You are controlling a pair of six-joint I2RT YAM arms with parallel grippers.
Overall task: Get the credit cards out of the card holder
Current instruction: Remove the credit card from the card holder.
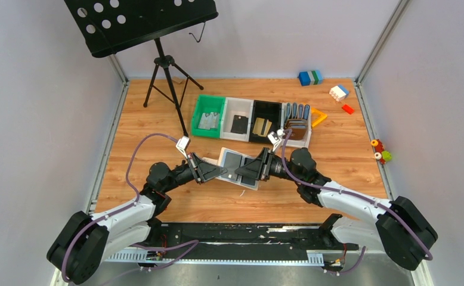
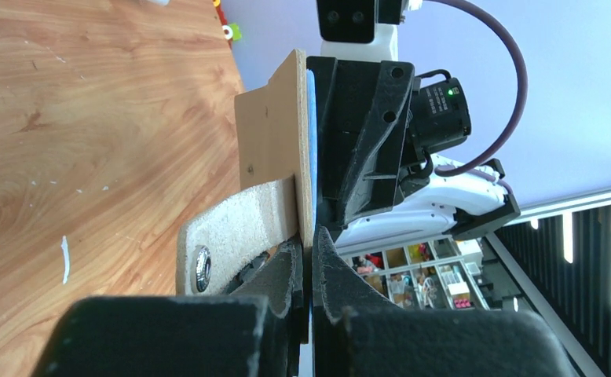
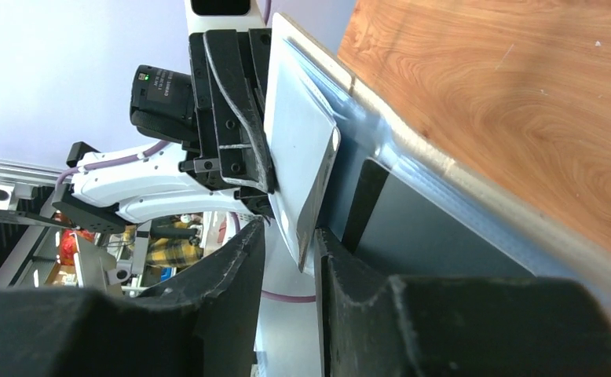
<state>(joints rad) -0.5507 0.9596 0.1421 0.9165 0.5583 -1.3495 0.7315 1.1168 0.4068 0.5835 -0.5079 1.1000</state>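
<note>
The pale card holder (image 1: 232,159) lies open at mid-table, held up between both arms. My left gripper (image 1: 220,172) is shut on its left flap; the left wrist view shows the beige flap (image 2: 267,149) edge-on between the fingers, with the strap tab (image 2: 224,236) beside them. My right gripper (image 1: 242,171) is open. A silvery credit card (image 3: 298,157) sticks out of the blue-grey inside (image 3: 420,228), its edge between my right jaws (image 3: 290,245) and close to the right finger. Other cards lie in the bins: silvery (image 1: 209,121), black (image 1: 239,124), gold (image 1: 262,126).
A row of bins stands behind the holder: green (image 1: 201,110), white (image 1: 229,108), black (image 1: 256,108), and one holding brown wallets (image 1: 297,126). A music stand (image 1: 165,65) is at the back left. Toy bricks (image 1: 310,77) and small toys (image 1: 381,152) lie to the right.
</note>
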